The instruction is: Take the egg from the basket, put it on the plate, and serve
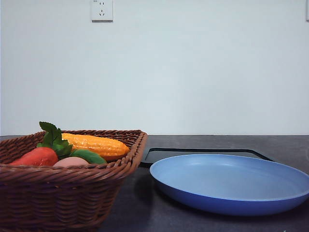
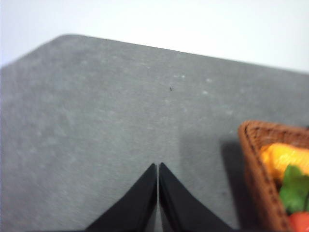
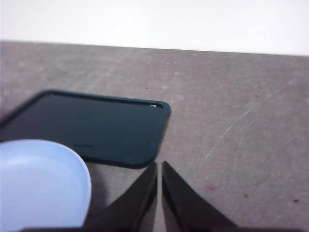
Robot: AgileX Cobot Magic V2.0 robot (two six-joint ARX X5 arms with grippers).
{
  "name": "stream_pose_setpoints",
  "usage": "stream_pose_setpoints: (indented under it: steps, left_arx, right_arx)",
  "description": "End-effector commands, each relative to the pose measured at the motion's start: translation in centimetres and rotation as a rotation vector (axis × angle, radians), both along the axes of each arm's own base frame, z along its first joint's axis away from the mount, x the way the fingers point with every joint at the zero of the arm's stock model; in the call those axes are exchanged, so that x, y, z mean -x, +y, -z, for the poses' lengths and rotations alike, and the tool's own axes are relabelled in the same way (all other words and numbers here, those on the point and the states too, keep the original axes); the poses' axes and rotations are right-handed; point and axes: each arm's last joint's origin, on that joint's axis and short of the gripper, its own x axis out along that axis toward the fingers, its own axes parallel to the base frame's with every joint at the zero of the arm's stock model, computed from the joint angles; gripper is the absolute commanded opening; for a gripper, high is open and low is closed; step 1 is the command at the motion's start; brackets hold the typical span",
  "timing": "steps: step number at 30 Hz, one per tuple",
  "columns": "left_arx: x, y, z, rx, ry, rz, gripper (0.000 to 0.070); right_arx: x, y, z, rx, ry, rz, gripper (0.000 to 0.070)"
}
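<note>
Egg [image 1: 71,161] sits in the basket [image 1: 72,193] between tomato and green veg, both pincers pressed together over bare table, so I'd spread the left pincer [image 2: 158,166] wide and move it right to over the basket, then descend onto the egg

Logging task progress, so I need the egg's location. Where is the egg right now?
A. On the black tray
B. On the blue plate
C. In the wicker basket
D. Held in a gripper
C: the egg lies in the basket among the vegetables, and the plate is bare.
</note>
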Motion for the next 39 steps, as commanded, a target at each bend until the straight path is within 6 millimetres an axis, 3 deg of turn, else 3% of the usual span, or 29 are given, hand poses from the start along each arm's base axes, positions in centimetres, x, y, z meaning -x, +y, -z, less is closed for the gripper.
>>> stream_pose_setpoints:
  steps: [1,5,12,19,28,34,39]
  left_arx:
    - [0.0,0.0,0.2,0.207,-0.006,-0.03,0.0]
    - [0.0,0.0,0.2,0.361,-0.013,-0.055,0.0]
    - [0.0,-0.2,0.1,0.382,-0.003,0.006,0.0]
    - [0.2,-0.5,-1.0,0.398,0.062,0.086,0.0]
    - [-0.5,-0.8,-4.8,0.385,0.185,0.181,0.0]
    - [-2.2,-1.0,-7.7,0.306,0.245,0.267,0.0]
    - [-4.2,-1.7,-10.0,0.25,0.294,0.426,0.0]
  right_arx:
    - [0.0,0.0,0.0,-0.127,0.01,0.016,0.0]
    - [-0.1,0.0,-0.2,-0.237,0.009,0.028,0.0]
    - [0.0,0.0,-0.5,-0.343,0.022,0.031,0.0]
    - [0.5,0.1,-2.7,-0.383,0.062,0.021,0.0]
    - [0.3,0.1,-7.0,-0.364,0.227,0.053,0.0]
    - [-1.6,0.4,-9.3,-0.34,0.311,-0.035,0.0]
    - [-3.6,0.8,-10.0,-0.327,0.448,-0.153,0.0]
